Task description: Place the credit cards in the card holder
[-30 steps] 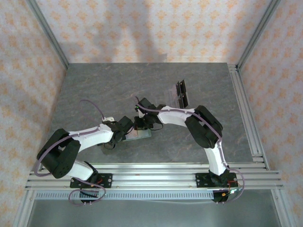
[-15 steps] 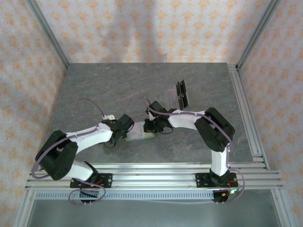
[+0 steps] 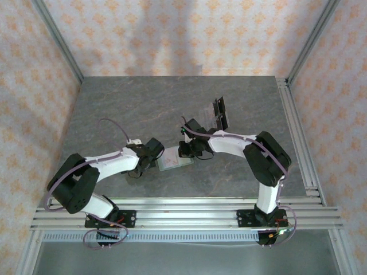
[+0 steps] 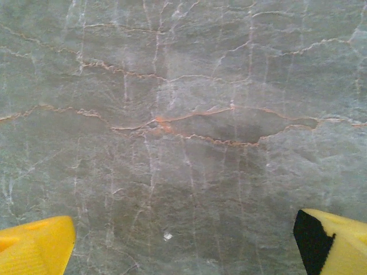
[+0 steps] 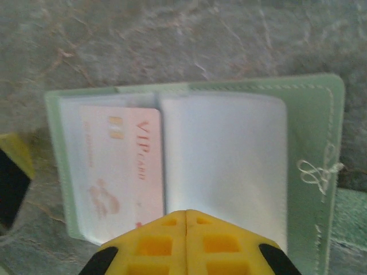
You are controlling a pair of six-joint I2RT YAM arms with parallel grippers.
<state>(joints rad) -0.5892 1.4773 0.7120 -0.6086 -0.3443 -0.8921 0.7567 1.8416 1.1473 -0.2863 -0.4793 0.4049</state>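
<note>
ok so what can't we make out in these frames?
Right wrist: the shut right gripper covers the card holder's near edge; whether it touches is unclear.
Right wrist: the inserted card is blurred; only "VIP" reads.
Top external: the inserted credit card is too small to read.
Left wrist: the open left gripper is cut off by the bottom edge; just its tips over the table.

Card holder (image 5: 312, 143) — sage-green, open flat on the grey surface (image 5: 172, 40), just ahead of the closed gripper (image 5: 186, 220); one pinkish credit card (image 5: 123, 172) sleeved ahead-left.
</note>
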